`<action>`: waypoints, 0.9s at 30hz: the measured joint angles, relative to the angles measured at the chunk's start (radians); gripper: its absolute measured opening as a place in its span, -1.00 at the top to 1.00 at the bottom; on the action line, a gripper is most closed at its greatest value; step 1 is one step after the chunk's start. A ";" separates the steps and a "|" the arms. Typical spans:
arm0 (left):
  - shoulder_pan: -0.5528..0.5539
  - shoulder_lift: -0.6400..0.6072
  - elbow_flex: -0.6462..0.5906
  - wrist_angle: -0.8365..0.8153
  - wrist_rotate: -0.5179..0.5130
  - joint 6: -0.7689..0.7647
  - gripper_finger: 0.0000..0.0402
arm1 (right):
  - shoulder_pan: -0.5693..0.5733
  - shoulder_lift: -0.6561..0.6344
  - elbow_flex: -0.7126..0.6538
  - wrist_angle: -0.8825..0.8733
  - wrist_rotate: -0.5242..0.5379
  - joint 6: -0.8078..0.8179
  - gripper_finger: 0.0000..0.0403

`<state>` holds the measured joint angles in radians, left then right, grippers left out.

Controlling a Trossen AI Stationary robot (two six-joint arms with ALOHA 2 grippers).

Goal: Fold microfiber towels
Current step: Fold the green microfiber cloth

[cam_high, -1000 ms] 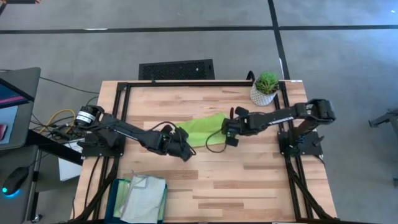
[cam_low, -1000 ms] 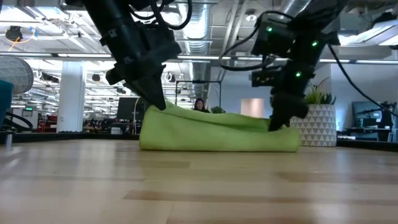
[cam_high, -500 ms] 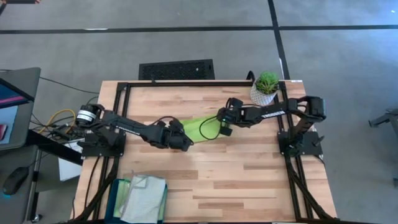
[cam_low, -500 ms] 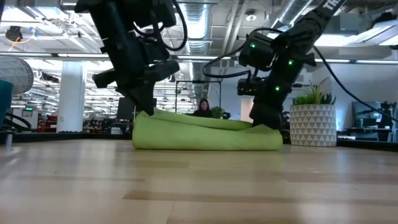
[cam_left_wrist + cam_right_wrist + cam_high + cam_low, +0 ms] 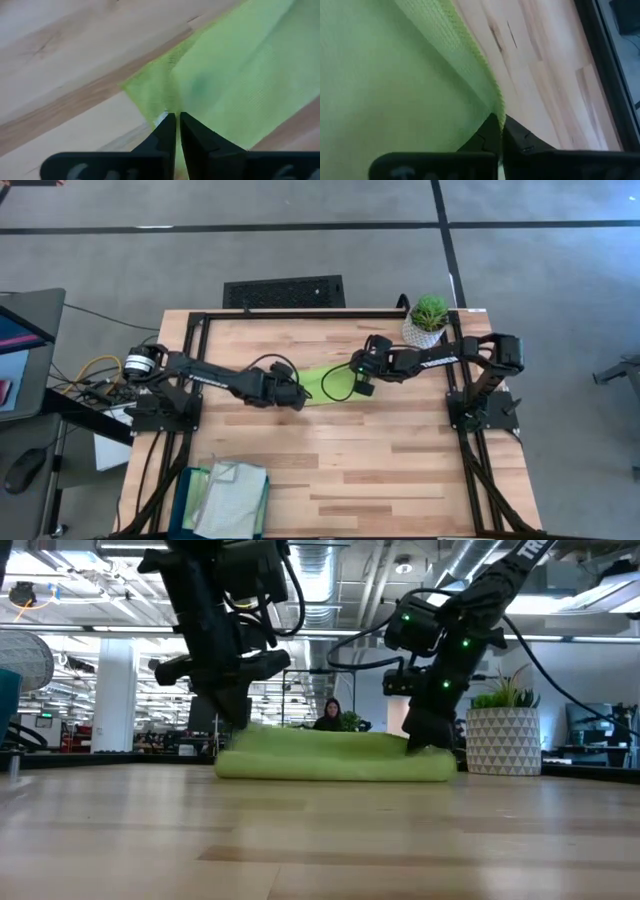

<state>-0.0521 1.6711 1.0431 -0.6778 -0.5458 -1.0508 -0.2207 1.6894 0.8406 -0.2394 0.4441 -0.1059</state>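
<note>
Both arms have carried the towel's near edge toward the far side of the table over the last second, and the cloth has gone from a raised, draped shape to a low flat band.

Items, as I see them from my station, largest first:

- Table (image 5: 330, 470): pale wood planks in a black frame.
- Lime green towel (image 5: 322, 384): lying mid-table, slightly toward the far side, long axis running left to right. It spans the gap between the two grippers, one end at each.
- Bin of folded towels (image 5: 228, 498): near left edge, well apart from the work.
- Potted plant (image 5: 427, 321): far right corner, just beyond the right arm.
- Left gripper (image 5: 292, 395): at the towel's left end, fingers nearly closed, pinching a corner of the cloth.
- Right gripper (image 5: 362, 385): at the towel's right end, fingers likewise pinched on the towel's hem.

Governing relation, by my judgement: each arm is nearest its own end, so the release comes next, and both corners should let go evenly for the fold to sit square.

View differences: from above, the arms hide both towel ends. Low view shows the doubled thickness. Each wrist view alone shows fingertips pinching fabric.
</note>
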 joint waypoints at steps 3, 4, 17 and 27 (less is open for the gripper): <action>0.014 0.000 0.000 -0.003 -0.001 0.037 0.84 | -0.001 0.000 0.000 -0.004 0.003 -0.001 0.76; 0.019 0.000 0.000 -0.003 0.000 0.049 0.81 | -0.001 0.000 0.000 -0.003 0.003 -0.001 0.72; 0.061 0.000 0.000 0.000 0.015 0.087 0.33 | 0.002 -0.005 0.003 0.000 0.002 -0.074 0.02; -0.020 -0.002 0.000 0.019 0.025 0.425 0.29 | 0.124 -0.141 0.054 -0.185 -0.038 -0.081 -0.14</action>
<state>-0.0717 1.6695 1.0431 -0.6592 -0.5210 -0.6257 -0.0964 1.5488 0.8948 -0.4242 0.4064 -0.1867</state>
